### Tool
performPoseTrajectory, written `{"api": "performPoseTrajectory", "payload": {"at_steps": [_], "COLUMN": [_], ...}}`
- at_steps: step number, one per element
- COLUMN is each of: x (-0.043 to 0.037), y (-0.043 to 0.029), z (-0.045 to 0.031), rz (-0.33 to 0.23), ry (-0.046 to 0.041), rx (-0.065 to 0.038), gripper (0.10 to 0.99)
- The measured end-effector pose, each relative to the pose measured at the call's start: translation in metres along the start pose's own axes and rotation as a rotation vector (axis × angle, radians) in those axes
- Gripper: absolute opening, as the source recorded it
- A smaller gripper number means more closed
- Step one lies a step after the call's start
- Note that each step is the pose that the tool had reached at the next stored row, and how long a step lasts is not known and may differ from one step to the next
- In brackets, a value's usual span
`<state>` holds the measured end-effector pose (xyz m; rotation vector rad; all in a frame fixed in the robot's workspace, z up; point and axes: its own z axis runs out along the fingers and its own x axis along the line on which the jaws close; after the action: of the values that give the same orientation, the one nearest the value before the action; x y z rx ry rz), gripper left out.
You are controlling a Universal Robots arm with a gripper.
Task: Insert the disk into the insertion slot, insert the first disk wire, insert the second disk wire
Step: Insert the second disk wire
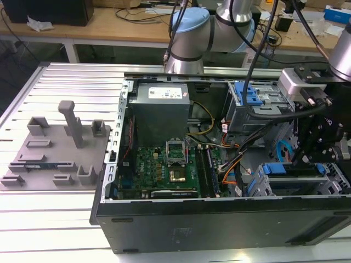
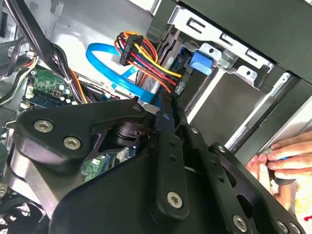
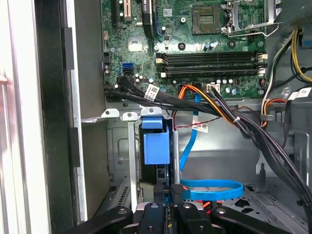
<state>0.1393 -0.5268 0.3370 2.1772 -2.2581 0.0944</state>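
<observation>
The disk, framed by its blue carrier, lies in the insertion slot, the low grey cage at the case's corner on the exterior view's right. Its blue carrier tab shows in both wrist views. My gripper hangs just behind the disk, its black fingers shut close together; whether anything is pinched between them is hidden. A blue flat wire loops beside the fingertips. A black plug on red, yellow and orange wires hangs loose a little beyond them.
The open computer case holds a green motherboard, a grey power supply and a taller cage with a blue latch. Black cable bundles cross near the gripper. A person's hand rests outside the case. A grey fixture plate lies at the exterior view's left.
</observation>
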Motion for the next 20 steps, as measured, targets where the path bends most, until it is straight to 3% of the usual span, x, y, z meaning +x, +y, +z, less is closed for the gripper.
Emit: {"api": "performPoseTrajectory", "payload": {"at_steps": [3, 6, 8, 11, 13, 15, 17, 20], "x": [0.0002, 0.0003, 0.0005, 0.0006, 0.0003, 0.0005, 0.0007, 0.0007], "y": [0.0024, 0.0022, 0.0020, 0.0014, 0.0010, 0.0007, 0.0005, 0.0005], "z": [0.0011, -0.0034, -0.0096, -0.0249, -0.0339, -0.0423, -0.0466, -0.0466], "rz": [0.000, 0.000, 0.000, 0.000, 0.000, 0.000, 0.000, 0.000], "ry": [-0.0019, -0.0015, -0.0011, -0.0010, -0.0010, -0.0009, -0.0014, -0.0014], "rx": [-0.001, -0.001, -0.001, 0.000, 0.000, 0.000, 0.000, 0.000], "gripper": [0.231, 0.302, 0.302, 0.302, 0.220, 0.220, 0.106, 0.106]}}
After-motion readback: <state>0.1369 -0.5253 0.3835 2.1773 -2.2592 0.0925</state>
